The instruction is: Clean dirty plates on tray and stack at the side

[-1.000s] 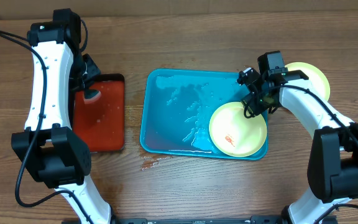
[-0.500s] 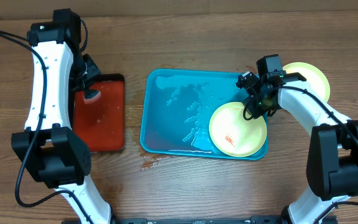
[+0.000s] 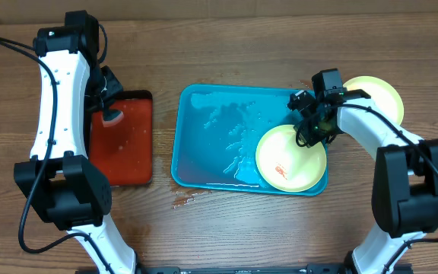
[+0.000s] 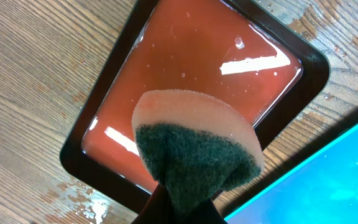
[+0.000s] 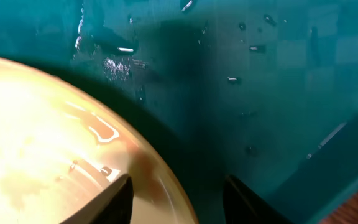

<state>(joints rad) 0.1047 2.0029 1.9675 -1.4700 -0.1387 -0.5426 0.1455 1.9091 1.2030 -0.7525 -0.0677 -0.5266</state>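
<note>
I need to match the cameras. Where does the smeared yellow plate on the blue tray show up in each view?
Overhead: the plate sits in the lower right corner of the blue tray, its upper edge at the right gripper.
Left wrist: not in view; only the sponge, the red tray and the blue tray's edge.
Right wrist: it fills the lower left, rim between the open fingers.
Shared landmark: the wet blue tray, in all three.

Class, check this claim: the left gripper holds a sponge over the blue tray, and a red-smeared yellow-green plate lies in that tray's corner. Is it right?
Not quite. The left gripper holds the sponge over the red tray, not the blue tray, as the left wrist view shows. The red-smeared yellow-green plate does lie in the blue tray's corner.
</note>
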